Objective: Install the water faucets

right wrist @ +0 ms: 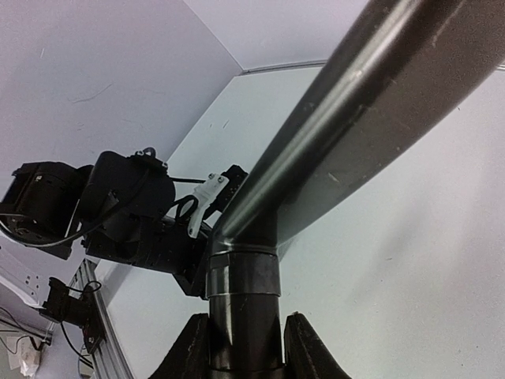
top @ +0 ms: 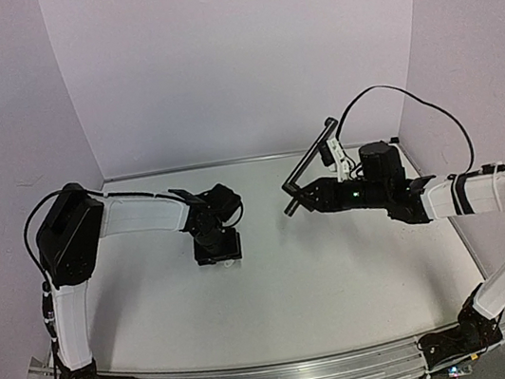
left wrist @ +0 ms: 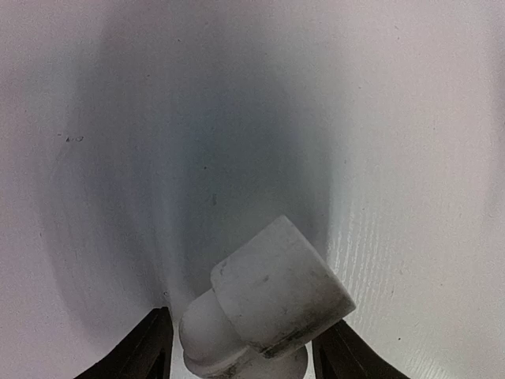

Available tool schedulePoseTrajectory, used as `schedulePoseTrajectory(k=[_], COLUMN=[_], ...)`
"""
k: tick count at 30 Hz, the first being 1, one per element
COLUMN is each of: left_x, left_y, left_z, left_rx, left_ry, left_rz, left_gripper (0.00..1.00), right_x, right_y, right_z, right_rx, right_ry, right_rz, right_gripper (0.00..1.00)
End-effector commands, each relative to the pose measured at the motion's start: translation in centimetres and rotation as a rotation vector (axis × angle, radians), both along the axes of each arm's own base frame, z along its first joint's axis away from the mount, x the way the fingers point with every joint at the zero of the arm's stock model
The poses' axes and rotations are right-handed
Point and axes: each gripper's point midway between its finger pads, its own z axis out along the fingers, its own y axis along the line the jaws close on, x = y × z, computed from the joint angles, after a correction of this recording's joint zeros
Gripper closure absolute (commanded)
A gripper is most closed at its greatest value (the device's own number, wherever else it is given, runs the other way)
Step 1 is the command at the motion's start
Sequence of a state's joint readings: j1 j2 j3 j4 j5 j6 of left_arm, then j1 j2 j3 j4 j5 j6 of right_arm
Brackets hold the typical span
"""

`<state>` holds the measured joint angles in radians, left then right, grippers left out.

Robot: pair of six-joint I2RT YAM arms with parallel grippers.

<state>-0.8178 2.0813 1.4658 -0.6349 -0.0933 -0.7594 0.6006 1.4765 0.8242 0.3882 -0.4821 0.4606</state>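
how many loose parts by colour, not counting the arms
black: 1, the faucet
white: 1, the fitting
total: 2

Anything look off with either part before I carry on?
The white fitting sits tilted between the left fingers, its wide end skewed to one side and scuffed with dark marks. The black faucet looks straight in the right fingers; nothing else stands out.
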Motion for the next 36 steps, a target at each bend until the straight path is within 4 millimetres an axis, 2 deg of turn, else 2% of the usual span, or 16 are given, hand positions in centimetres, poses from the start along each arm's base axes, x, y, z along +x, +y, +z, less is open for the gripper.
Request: schedulePoseTrajectory(k=[1, 4, 11, 14, 18, 20, 22, 24, 27, 32, 36], left_x=[0.6, 0.9, 1.0, 0.3, -1.7, -3.7, -6.2, -8.6, -10.3, -12.5, -13.1], left_y=[0.3, 0.6, -0.4, -2.0, -4.1, -4.9, -5.1, -4.8, -3.6, -2.8, -2.5], left_z=[0.8, 0.8, 2.5, 5.0, 10.0, 13.1, 16.1, 19.2, 22.2, 25.0, 25.8], left_rx=[0.021, 0.037, -0.038, -0.199, -0.476, -0.623, -0.790, -0.962, -1.149, -1.270, -1.275], left_ry=[-0.047, -0.061, -0.103, -0.117, -0.144, -0.165, -0.178, -0.191, -0.175, -0.167, -0.154], left_rz=[0.016, 0.012, -0.053, -0.146, -0.360, -0.515, -0.667, -0.798, -0.906, -1.060, -1.113], left_gripper=[0.40, 0.47, 0.79, 0.94, 0.99, 1.00, 1.00, 1.00, 1.00, 1.00, 1.00], right_x=[0.2, 0.2, 0.1, -0.6, -2.8, -4.3, -6.5, -7.7, -9.4, -10.6, -10.4], right_y=[0.2, 0.3, 0.3, 1.0, 2.7, 2.9, 3.2, 3.4, 4.1, 5.7, 6.5], right_z=[5.2, 5.2, 5.0, 4.6, 4.1, 4.2, 5.2, 6.9, 9.9, 14.6, 17.4], right_rx=[0.096, 0.097, 0.076, 0.023, -0.077, -0.124, -0.123, -0.116, -0.074, -0.043, -0.044], right_ry=[-0.152, -0.149, -0.167, -0.212, -0.307, -0.418, -0.547, -0.669, -0.829, -1.027, -1.140], right_rz=[0.012, 0.014, 0.028, 0.114, 0.350, 0.455, 0.578, 0.635, 0.749, 0.809, 0.836], right_gripper=[1.00, 1.00, 1.00, 1.00, 1.00, 1.00, 1.00, 1.00, 1.00, 1.00, 1.00])
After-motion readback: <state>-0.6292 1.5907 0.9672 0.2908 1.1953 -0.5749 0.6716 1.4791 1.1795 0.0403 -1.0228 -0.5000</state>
